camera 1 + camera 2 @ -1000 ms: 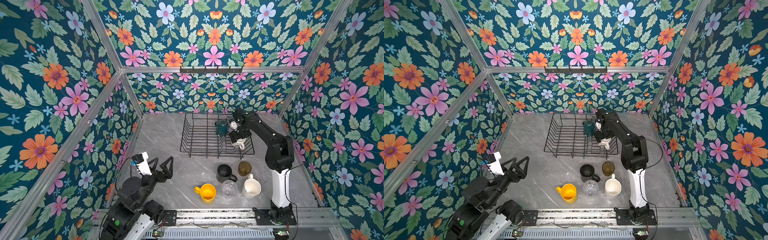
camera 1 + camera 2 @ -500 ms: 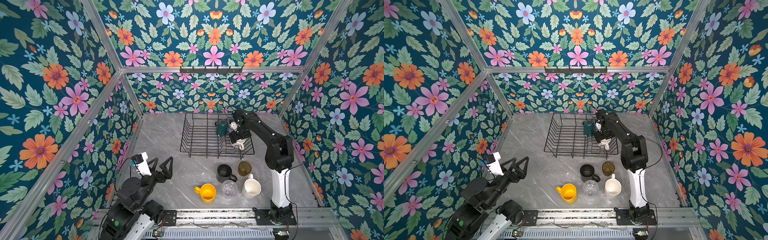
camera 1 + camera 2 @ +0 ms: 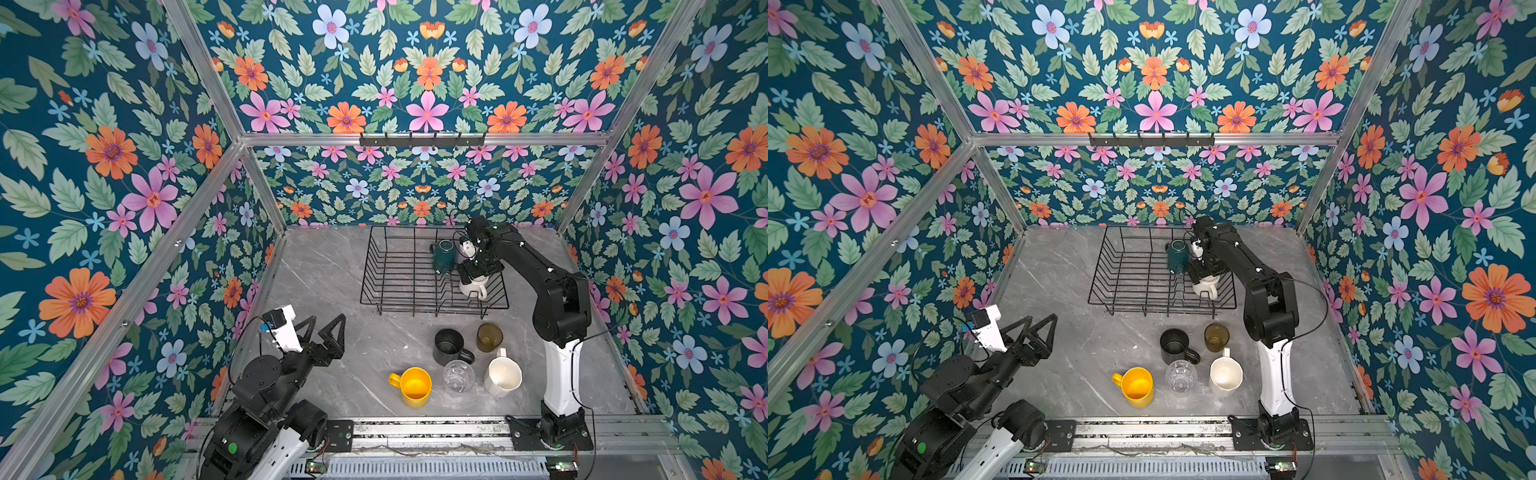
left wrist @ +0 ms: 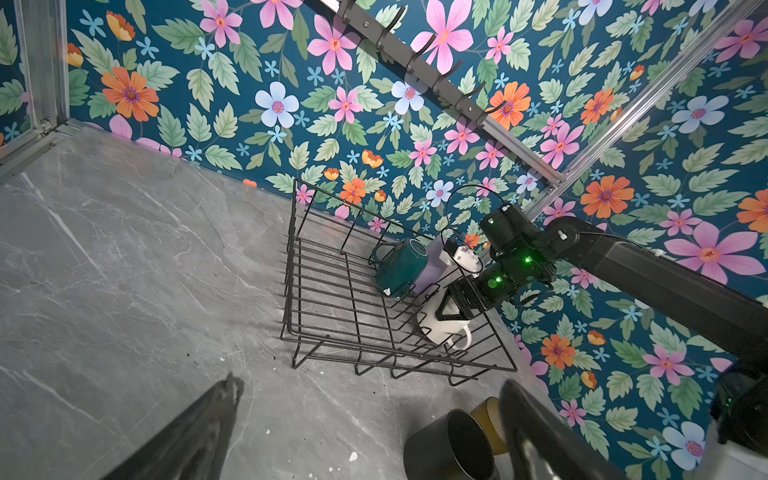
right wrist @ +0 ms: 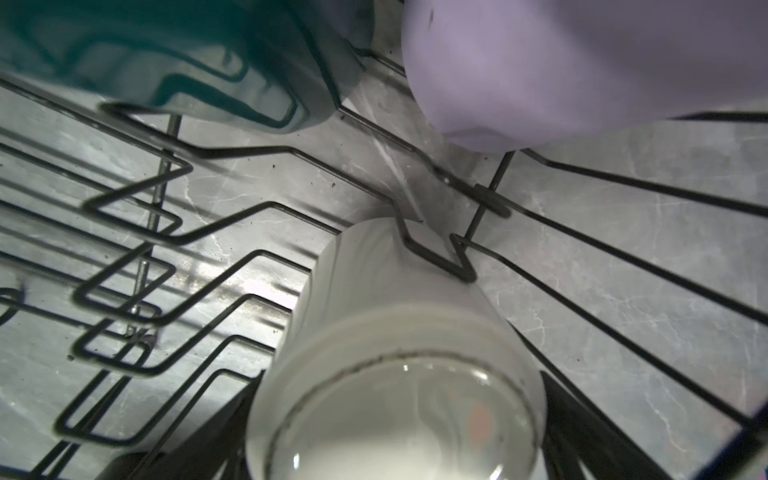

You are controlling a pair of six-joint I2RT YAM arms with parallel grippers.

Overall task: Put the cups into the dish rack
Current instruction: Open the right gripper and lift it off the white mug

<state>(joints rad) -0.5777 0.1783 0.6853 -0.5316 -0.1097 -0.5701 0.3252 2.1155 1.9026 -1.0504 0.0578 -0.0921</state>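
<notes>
The black wire dish rack (image 3: 374, 266) stands at the back of the table. Inside it lie a dark green mug (image 3: 444, 255), a lilac tumbler (image 4: 432, 266) and an upside-down white mug (image 3: 473, 289) resting on the divider wires. My right gripper (image 3: 478, 270) straddles the white mug (image 5: 395, 332), a finger close on each side; contact is not clear. On the table in front stand a black mug (image 3: 449, 347), an olive tumbler (image 3: 489, 337), a yellow mug (image 3: 415, 386), a clear glass (image 3: 458, 376) and a cream mug (image 3: 503, 376). My left gripper (image 3: 324, 328) hovers open at the front left, holding nothing.
A black hook rail (image 3: 422, 140) is fixed high on the back wall. Flowered walls close in the back and both sides. A metal rail (image 3: 415, 428) with both arm bases runs along the front edge. The right arm's base stands just right of the cream mug.
</notes>
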